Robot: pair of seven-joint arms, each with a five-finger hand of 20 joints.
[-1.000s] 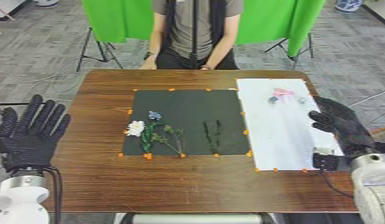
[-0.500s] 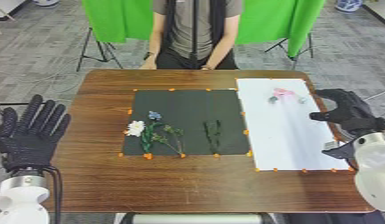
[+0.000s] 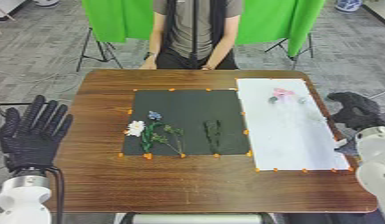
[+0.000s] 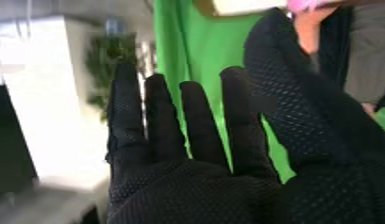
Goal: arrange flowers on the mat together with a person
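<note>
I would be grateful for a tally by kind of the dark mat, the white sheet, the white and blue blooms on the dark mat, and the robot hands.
Dark mat: 1
White sheet: 1
White bloom: 1
Blue bloom: 1
Robot hands: 2, left robot hand and right robot hand
Total: 6

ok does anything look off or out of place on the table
Nothing looks spilled or damaged. The pink flower lies on the white sheet, apart from the white flower and blue flower on the dark mat, but it may just await placing.
</note>
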